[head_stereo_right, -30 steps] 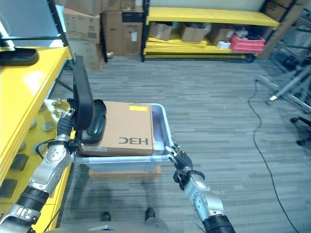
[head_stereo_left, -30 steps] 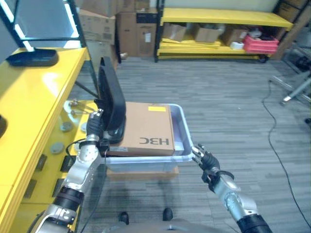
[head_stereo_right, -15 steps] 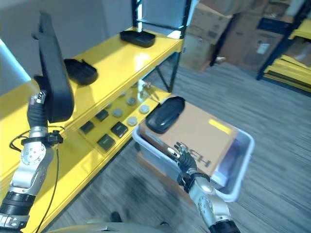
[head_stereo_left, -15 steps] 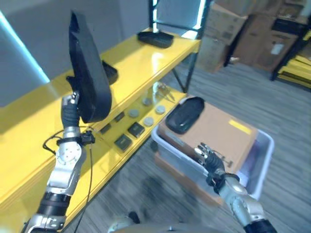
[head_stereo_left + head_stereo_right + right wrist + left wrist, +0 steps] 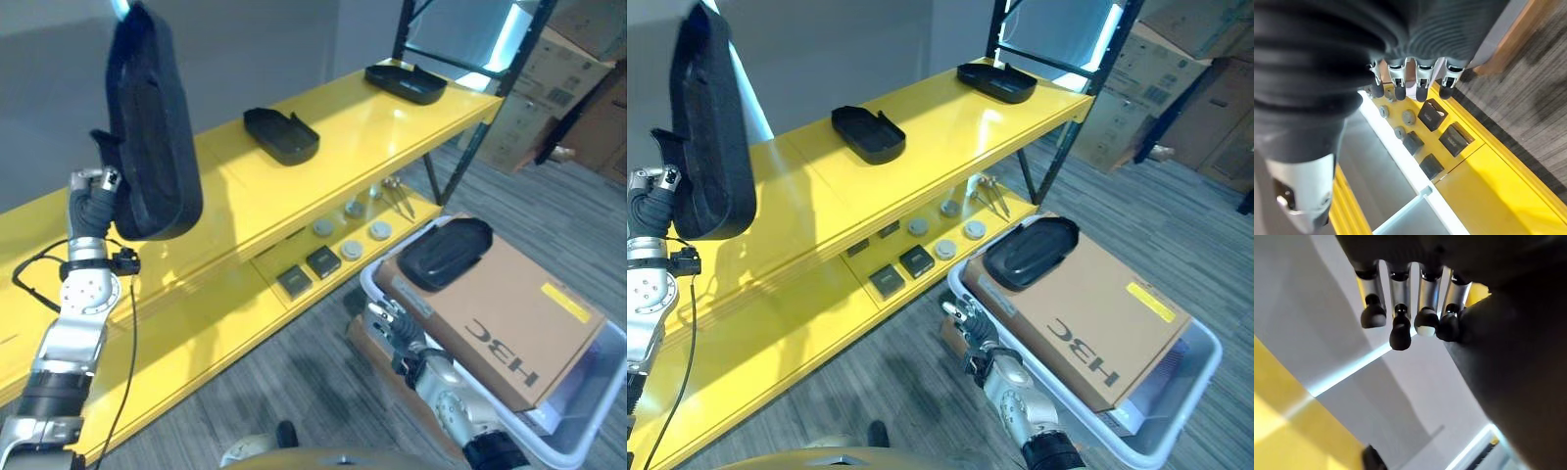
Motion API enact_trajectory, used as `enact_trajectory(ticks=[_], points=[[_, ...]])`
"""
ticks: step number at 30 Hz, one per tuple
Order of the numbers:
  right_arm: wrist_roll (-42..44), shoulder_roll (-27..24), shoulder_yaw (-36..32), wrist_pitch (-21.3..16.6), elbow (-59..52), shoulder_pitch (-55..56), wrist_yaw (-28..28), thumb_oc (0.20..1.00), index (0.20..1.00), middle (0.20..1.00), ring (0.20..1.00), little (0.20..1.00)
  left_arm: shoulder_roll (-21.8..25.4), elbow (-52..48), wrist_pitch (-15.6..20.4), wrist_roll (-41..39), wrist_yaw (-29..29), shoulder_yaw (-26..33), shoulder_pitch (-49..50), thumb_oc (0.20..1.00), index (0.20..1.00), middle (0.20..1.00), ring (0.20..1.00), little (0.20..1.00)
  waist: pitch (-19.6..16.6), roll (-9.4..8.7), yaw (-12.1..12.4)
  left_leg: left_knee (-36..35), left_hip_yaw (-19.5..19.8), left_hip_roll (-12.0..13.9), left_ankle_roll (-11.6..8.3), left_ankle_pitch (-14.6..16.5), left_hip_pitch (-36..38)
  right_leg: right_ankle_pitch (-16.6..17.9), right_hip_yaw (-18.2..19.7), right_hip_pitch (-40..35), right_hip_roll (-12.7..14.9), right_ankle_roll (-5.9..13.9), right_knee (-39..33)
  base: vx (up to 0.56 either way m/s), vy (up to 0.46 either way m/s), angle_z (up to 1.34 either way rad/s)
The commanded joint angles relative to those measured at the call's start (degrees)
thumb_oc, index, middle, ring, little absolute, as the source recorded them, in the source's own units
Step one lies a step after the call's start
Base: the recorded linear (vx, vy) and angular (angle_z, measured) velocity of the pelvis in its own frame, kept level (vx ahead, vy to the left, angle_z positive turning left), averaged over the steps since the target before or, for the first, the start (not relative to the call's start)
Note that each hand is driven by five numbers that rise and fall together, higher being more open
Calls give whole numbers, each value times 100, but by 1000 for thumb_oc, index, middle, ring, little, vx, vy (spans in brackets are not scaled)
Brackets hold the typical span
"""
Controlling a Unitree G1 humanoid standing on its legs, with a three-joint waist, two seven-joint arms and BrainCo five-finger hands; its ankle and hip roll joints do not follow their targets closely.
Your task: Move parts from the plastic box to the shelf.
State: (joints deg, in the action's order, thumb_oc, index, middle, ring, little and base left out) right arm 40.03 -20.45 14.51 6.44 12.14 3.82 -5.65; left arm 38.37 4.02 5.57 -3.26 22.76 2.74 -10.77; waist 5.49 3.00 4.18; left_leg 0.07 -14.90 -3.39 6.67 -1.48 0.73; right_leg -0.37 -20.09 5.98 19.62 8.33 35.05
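Observation:
A long black moulded part (image 5: 152, 127) stands upright in my left hand (image 5: 91, 199), which is shut on its lower end, level with the top board of the yellow shelf (image 5: 225, 196). In the left wrist view the fingers (image 5: 1399, 328) curl beside the dark part (image 5: 1508, 362). A second black part (image 5: 446, 253) lies on the cardboard box (image 5: 509, 318) inside the clear plastic box (image 5: 1176, 416). My right hand (image 5: 397, 328) hangs low by the plastic box's near corner, fingers (image 5: 1418, 83) relaxed and holding nothing.
Two black trays (image 5: 281, 134) (image 5: 407, 83) rest on the shelf's top board. The lower board carries several small dark blocks (image 5: 323, 259) and grey discs (image 5: 351, 250). Stacked cardboard boxes (image 5: 578, 69) stand at the far right, behind the shelf's black upright (image 5: 411, 29).
The view has swung left towards the shelf. My left hand has lifted the black part off the cardboard box and raised it to the shelf's top board. The right hand stays low by the box.

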Motion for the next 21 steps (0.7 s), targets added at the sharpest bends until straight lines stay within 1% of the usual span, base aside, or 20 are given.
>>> enact_trajectory(ticks=[1, 2, 3, 5, 6, 8, 9, 10, 11, 12, 13, 15, 16, 17, 18, 19, 20, 21], points=[[-113, 189, -8, -82, -168, 138, 72, 1000, 1000, 1000, 1000, 1000, 473, 67, -135, 541, 568, -47, -571, 200, 200, 200, 200, 200, -29, 34, -279, -404, 804, 4, -268, -179, -17, 758, 919, 486, -904, 101, -227, 110, -130, 60], [-132, 159, -57, -69, -118, 190, 153, 1000, 1000, 1000, 1000, 1000, 508, 196, -255, 601, 633, -147, -683, 200, 200, 200, 200, 200, -3, 7, -411, -417, 990, -19, -291, -174, 12, 784, 1151, 572, -1035, 57, -524, 154, -229, 82], [-144, 118, -129, -95, -15, 238, 259, 1000, 1000, 1000, 1000, 1000, 537, 372, -419, 712, 645, -271, -862, 200, 200, 200, 200, 200, 0, -44, -551, -431, 1211, -38, -338, -172, 32, 822, 1426, 551, -1168, 16, -1194, 197, -310, 101], [-109, 57, -211, -171, 187, 283, 398, 1000, 1000, 1000, 1000, 1000, 528, 675, -548, 736, 759, -549, -1123, 200, 200, 200, 200, 200, -3, -189, -747, -424, 1541, -116, -385, -95, 101, 971, 1884, 412, -1289, 79, -2358, 247, -346, 117], [-110, 30, -231, -220, 316, 292, 431, 1000, 1000, 1000, 1000, 1000, 483, 759, -683, 859, 819, -670, -1224, 200, 200, 200, 200, 200, -3, -271, -850, -400, 1699, -146, -397, -17, 161, 1115, 2179, 383, -1357, 141, -2832, 247, -273, 120], [-107, 44, -245, -164, 361, 294, 444, 1000, 1000, 1000, 1000, 1000, 482, 845, -772, 845, 932, -775, -1241, 200, 200, 200, 200, 200, 22, -327, -934, -364, 1798, -125, -390, 93, 255, 1355, 2367, 476, -1400, 208, -2906, 241, -240, 152], [-158, 13, -285, -57, 383, 290, 473, 1000, 1000, 1000, 1000, 1000, 488, 868, -955, 896, 917, -733, -1180, 200, 200, 200, 200, 200, 12, -359, -943, -316, 1816, -26, -428, 119, 309, 1050, 2342, 319, -1472, 198, -3041, 245, -256, 123], [-158, -4, -300, 8, 406, 276, 502, 1000, 1000, 1000, 1000, 1000, 425, 852, -1006, 936, 944, -719, -1118, 200, 200, 200, 200, 200, -16, -379, -931, -311, 1772, 52, -489, 106, 319, 960, 2279, 201, -1489, 158, -3168, 296, -375, 60], [-154, -105, -309, 114, 439, 252, 582, 1000, 1000, 1000, 1000, 1000, 347, 835, -1148, 1098, 862, -690, -977, 200, 200, 200, 200, 200, -120, -432, -910, -286, 1660, 229, -602, 40, 277, 819, 2247, -74, -1593, 48, -3373, 221, -318, 12], [-159, -164, -300, 165, 425, 245, 608, 1000, 1000, 1000, 1000, 1000, 358, 851, -1230, 1097, 822, -691, -965, 200, 200, 200, 200, 200, -152, -456, -911, -266, 1588, 307, -647, 13, 249, 773, 2213, -170, -1624, 7, -3423, 247, -332, 6], [-146, -252, -275, 254, 382, 247, 635, 1000, 1000, 1000, 1000, 1000, 383, 979, -1356, 1113, 732, -714, -1017, 200, 200, 200, 200, 200, -201, -488, -924, -234, 1425, 443, -723, -36, 196, 701, 2118, -291, -1659, -49, -3491, 172, -186, 19], [-116, -356, -251, 328, 326, 300, 617, 1000, 1000, 1000, 1000, 1000, 427, 1282, -1427, 1049, 614, -785, -1172, 200, 200, 200, 200, 200, -252, -513, -983, -180, 1196, 623, -826, -110, 118, 637, 1984, -385, -1689, -109, -3557, 152, -144, 26], [-107, -410, -257, 349, 317, 365, 624, 1000, 1000, 1000, 1000, 1000, 438, 1542, -1391, 1151, 554, -876, -1271, 200, 200, 200, 200, 200, -270, -517, -1036, -112, 1054, 720, -885, -153, 45, 613, 1914, -416, -1698, -139, -3585, 128, -122, 20], [-114, -492, -318, 367, 306, 492, 682, 1000, 1000, 1000, 1000, 1000, 389, 1820, -1367, 1201, 518, -1074, -1460, 200, 200, 200, 200, 200, -277, -540, -1169, 102, 625, 897, -975, -175, -74, 584, 1729, -454, -1662, -174, -3614, 77, -93, 37], [-139, -532, -373, 354, 297, 571, 746, 1000, 1000, 1000, 1000, 1000, 324, 2005, -1320, 1317, 545, -1197, -1579, 200, 200, 200, 200, 200, -279, -548, -1265, 223, 369, 986, -999, -154, -122, 555, 1612, -461, -1629, -193, -3620, 66, -33, 72], [-119, -576, -340, 263, 392, 590, 805, 1000, 1000, 1000, 1000, 1000, 320, 2321, -1407, 1395, 537, -1491, -1830, 200, 200, 200, 200, 200, -267, -484, -1395, 186, 200, 1054, -1017, -195, -147, 504, 1563, -393, -1630, -226, -3525, 50, 25, 76], [-95, -605, -327, 277, 399, 582, 806, 1000, 1000, 1000, 1000, 1000, 323, 2443, -1418, 1398, 544, -1558, -1879, 200, 200, 200, 200, 200, -256, -465, -1437, 176, 165, 1061, -1014, -202, -134, 488, 1580, -386, -1639, -242, -3503, 131, 85, 68], [-95, -653, -317, 371, 428, 583, 819, 1000, 1000, 1000, 1000, 1000, 345, 2808, -1430, 1530, 488, -1655, -2015, 200, 200, 200, 200, 200, -263, -397, -1544, 90, 67, 1054, -1000, -202, -39, 443, 1631, -380, -1644, -257, -3458, 137, 97, 22]])
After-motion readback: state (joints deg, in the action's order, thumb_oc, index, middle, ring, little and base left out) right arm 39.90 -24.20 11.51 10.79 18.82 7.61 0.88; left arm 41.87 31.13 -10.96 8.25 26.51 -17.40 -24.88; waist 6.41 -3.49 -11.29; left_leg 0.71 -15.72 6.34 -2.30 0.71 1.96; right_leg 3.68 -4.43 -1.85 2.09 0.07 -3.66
